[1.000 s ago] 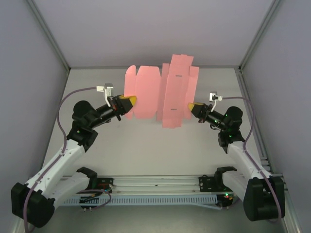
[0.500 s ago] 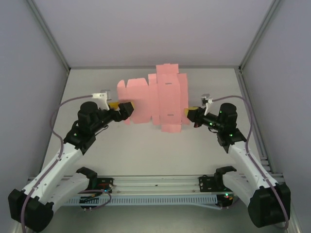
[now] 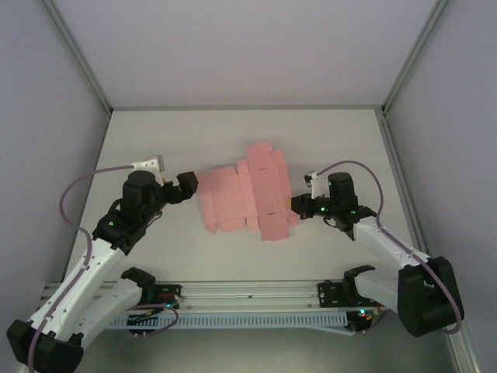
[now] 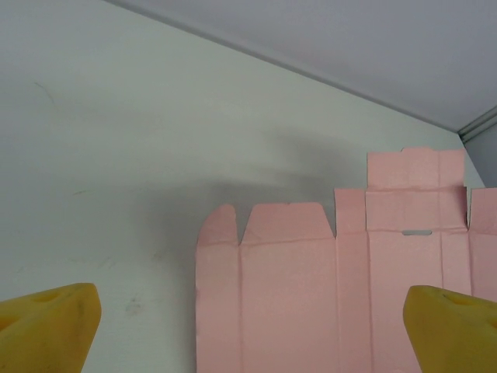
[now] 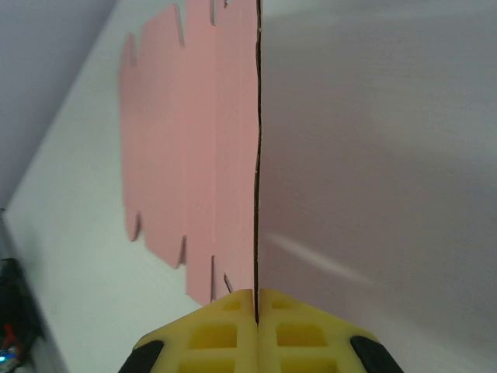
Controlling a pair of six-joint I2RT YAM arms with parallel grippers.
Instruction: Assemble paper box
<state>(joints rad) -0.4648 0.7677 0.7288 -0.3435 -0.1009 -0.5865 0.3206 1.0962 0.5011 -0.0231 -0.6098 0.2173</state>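
The paper box [image 3: 248, 196] is a flat pink die-cut sheet with flaps and tabs, lying low over the middle of the table. My right gripper [image 3: 295, 205] is shut on the sheet's right edge; in the right wrist view the yellow fingertips [image 5: 256, 299] pinch the card [image 5: 194, 140] edge-on. My left gripper [image 3: 186, 185] hovers just off the sheet's left edge, open and apart from it. In the left wrist view its yellow fingertips [image 4: 46, 326] sit wide at the bottom corners, with the pink sheet [image 4: 311, 295] held over the table below them.
The white table [image 3: 155, 132] is walled by grey panels at the back and both sides. An aluminium rail [image 3: 248, 295] with cable trays runs along the near edge between the arm bases.
Both arms have lowered the sheet towards the table. The left gripper has let go of the left edge and drawn back left; the right still grips.
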